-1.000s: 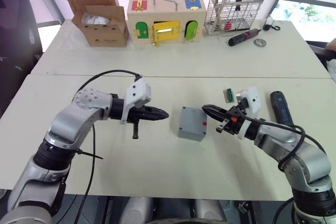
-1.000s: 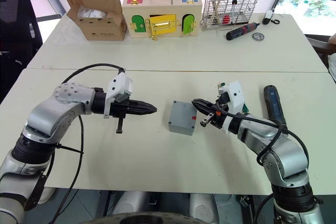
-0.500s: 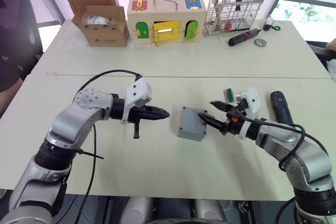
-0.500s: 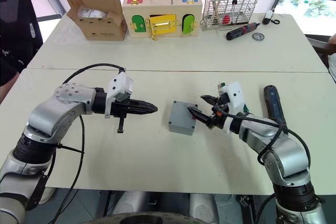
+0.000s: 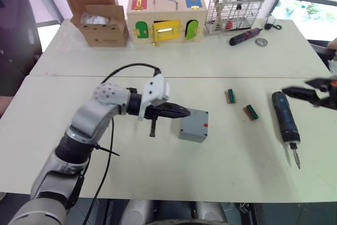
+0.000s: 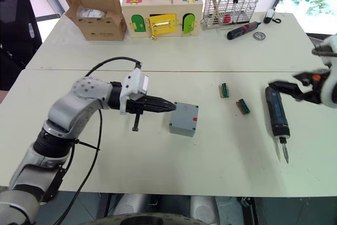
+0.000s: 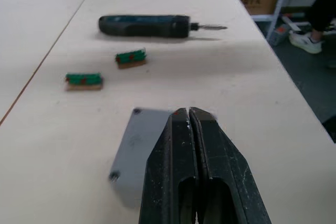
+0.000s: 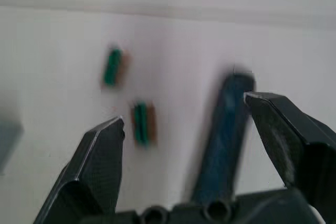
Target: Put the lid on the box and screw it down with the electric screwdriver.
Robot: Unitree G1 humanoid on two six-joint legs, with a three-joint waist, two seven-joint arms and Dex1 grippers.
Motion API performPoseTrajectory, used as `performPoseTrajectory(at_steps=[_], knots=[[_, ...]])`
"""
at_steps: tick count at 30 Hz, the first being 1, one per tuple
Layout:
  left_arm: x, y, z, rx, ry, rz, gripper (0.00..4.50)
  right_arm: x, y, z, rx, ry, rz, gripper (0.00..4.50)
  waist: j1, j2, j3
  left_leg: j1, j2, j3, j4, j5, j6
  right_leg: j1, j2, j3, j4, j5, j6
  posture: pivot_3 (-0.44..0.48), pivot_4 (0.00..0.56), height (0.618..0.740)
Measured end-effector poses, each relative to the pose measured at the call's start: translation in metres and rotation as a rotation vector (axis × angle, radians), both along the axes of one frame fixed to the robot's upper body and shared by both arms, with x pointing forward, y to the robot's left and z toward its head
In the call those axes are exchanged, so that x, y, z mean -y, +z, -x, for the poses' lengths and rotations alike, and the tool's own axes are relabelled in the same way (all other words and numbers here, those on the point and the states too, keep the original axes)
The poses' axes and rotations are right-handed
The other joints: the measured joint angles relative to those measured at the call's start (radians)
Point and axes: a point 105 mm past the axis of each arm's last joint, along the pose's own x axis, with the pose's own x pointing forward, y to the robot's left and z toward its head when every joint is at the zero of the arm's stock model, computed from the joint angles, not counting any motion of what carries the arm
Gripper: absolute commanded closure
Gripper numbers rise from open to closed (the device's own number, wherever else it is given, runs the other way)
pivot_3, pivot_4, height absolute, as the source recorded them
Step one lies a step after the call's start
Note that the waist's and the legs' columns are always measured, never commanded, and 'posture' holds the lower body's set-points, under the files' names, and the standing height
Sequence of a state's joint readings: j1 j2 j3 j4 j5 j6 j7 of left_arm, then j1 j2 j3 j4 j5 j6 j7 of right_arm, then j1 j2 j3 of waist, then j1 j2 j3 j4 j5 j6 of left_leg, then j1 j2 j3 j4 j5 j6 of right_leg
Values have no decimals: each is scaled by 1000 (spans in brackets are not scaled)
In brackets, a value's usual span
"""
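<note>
The box (image 5: 193,125) sits near the middle of the surface (image 5: 158,167) with the lid (image 7: 137,145) already on top of it, corner screw holes showing in the left wrist view. The left tool (image 5: 181,113) has its fingers pressed together and its tip rests at or just over the box's 9 o'clock edge; whether it actually touches the lid cannot be told. The screwdriver (image 5: 285,118) lies flat well to the 3 o'clock side of the box, its bit (image 5: 295,158) pointing toward 6 o'clock, and two small green pieces (image 5: 229,96) lie between it and the box. The right tool (image 6: 292,86) hovers by the far end of the screwdriver with its fingers spread wide, one to each side of the barrel as its own wrist view shows, holding nothing. The step in hand looks to be picking up the screwdriver. To do it well, the right tool should come down square across the thick barrel, probably around mid-length so the weight balances, and close firmly, since a smooth round body may roll or twist in a light pinch. It should steer clear of the nearer green piece (image 5: 250,112). The left tool would do well to press on the lid so that the box does not slide when the bit meets a corner hole
</note>
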State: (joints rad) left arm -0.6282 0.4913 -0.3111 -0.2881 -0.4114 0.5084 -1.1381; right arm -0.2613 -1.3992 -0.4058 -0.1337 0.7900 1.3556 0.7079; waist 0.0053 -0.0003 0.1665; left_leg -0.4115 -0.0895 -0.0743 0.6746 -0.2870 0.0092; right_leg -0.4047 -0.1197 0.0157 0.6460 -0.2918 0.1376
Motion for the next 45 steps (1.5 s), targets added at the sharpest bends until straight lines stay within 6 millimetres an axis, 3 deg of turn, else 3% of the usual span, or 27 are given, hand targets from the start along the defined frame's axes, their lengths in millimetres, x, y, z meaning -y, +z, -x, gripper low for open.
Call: performPoseTrajectory(at_steps=[5, 8, 12, 15, 22, 29, 31, 38, 45], knots=[[8, -3, 10, 23, -23, 13, 4500, 8, -19, 26, -282, -27, -74, 147, -3, 1, -1, 2, 2, 1, 1, -3, 5, 1, 1, 1, 2, 0, 0, 0, 150, 737], [10, -9, 14, 10, -11, 18, 4500, 14, -35, 28, -369, -72, -126, 147, 0, 1, 0, 2, 1, 1, 2, -2, 3, 1, 1, 1, 2, 0, 0, 0, 150, 737], [8, -13, 11, 8, 37, 15, 4500, 9, -56, 22, -434, -73, -177, 147, 7, 1, 0, 1, 1, 2, 3, 0, 0, 0, 0, 1, 1, 0, 0, 0, 150, 737], [2, -14, 7, 4, 80, 2, 4500, 5, -61, 15, -443, -60, -182, 147, 8, 2, 0, 1, 1, 2, 3, 0, -1, 0, 0, 1, 1, 0, 0, 0, 150, 737], [-2, -18, 13, -4, 110, -17, 4500, 21, -77, 0, -451, -117, -118, 147, 7, 2, 0, 1, 1, 2, 3, 0, -1, 0, 0, 2, 1, 0, 0, 0, 150, 737], [-1, -17, 11, -10, 130, -10, 4500, 24, -95, -18, -463, -110, -74, 147, 5, 2, 0, 1, 1, 2, 3, 0, -1, -1, 1, 2, 2, 0, 0, 0, 150, 737], [0, -18, 11, -12, 133, -7, 4500, 28, -96, -22, -459, -114, -42, 952, 6, 2, 0, 1, 0, 2, 3, 0, -1, 0, 1, 2, 1, 0, 0, 0, 150, 737], [-1, -21, 11, -23, 154, -5, 4500, 34, -101, -24, -498, -22, 86, 2551, 8, 0, -1, 1, 0, 1, 5, 0, -1, 1, 1, 1, 1, 0, 0, 0, 150, 737], [3, -20, 9, -31, 175, 13, 4500, 34, -103, -21, -529, 30, 135, 2552, 11, -1, -1, 1, 0, -2, 4, 0, -1, 2, 1, 0, 1, 0, 0, 0, 150, 737]])
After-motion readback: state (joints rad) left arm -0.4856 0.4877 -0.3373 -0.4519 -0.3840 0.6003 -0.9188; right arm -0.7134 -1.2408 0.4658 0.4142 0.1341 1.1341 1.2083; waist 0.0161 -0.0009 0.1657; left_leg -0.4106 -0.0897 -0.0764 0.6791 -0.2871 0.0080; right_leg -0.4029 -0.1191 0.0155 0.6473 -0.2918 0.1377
